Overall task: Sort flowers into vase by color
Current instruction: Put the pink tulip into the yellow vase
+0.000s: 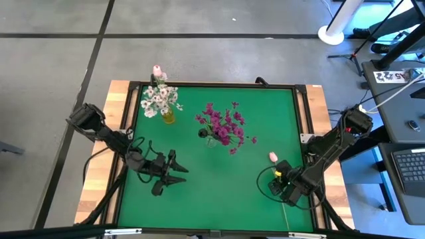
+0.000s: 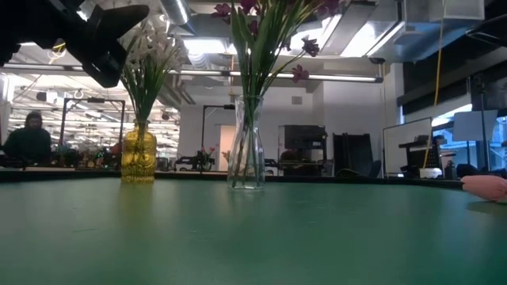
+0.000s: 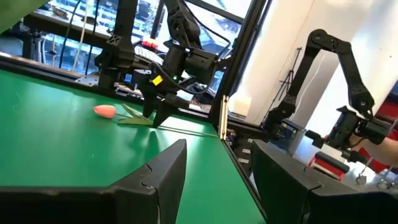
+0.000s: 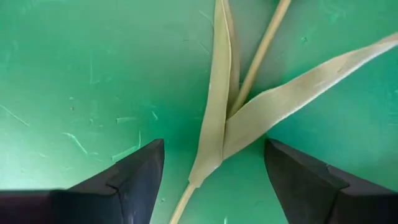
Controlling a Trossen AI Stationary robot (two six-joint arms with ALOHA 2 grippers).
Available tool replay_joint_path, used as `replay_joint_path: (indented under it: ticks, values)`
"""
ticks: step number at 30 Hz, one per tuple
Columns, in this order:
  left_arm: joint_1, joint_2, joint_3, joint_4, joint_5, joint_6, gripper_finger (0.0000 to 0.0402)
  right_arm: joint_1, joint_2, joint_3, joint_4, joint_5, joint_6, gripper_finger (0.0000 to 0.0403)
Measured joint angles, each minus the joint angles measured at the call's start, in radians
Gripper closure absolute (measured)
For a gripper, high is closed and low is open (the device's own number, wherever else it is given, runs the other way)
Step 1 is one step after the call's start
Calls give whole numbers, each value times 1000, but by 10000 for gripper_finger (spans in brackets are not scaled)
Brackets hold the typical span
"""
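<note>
A pale pink tulip (image 1: pixel 272 157) lies flat on the green mat near the right edge, and its stem (image 1: pixel 285 212) runs toward the near edge. My right gripper (image 4: pixel 214 180) hangs open just above it, pointing down. One finger stands on each side of the stem (image 4: pixel 261 50) and its two pale leaves (image 4: pixel 217 112), and neither touches. My left gripper (image 1: pixel 169 174) waits open above the mat's near-left part. White blossoms (image 1: pixel 159 99) and a pink bud (image 1: pixel 157 70) stand in a yellow vase (image 2: pixel 139 154). Magenta sprays (image 1: pixel 224 126) stand in a clear vase (image 2: pixel 247 154).
Both vases stand in the far half of the mat (image 1: pixel 219 192), the yellow one (image 1: pixel 168 117) far left and the clear one (image 1: pixel 211 138) near the middle. A dark raised frame (image 1: pixel 302 119) borders the mat. The mat between the two grippers is bare.
</note>
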Motion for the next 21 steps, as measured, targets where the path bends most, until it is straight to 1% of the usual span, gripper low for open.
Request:
replay_joint_path:
  ticks: [10, 13, 18, 21]
  values:
    - [0, 0, 0, -1, 0, -18, 228, -2, 2, -1, -17, -2, 1, 127]
    - [0, 0, 1, -1, -1, -15, 228, -20, 3, -2, -35, -5, 11, 128]
    - [0, 0, 1, 0, -3, -17, 228, -82, 3, -2, -35, -39, -64, 129]
    - [0, 0, 1, 0, -4, -20, 228, -120, 4, -2, -39, -64, -119, 143]
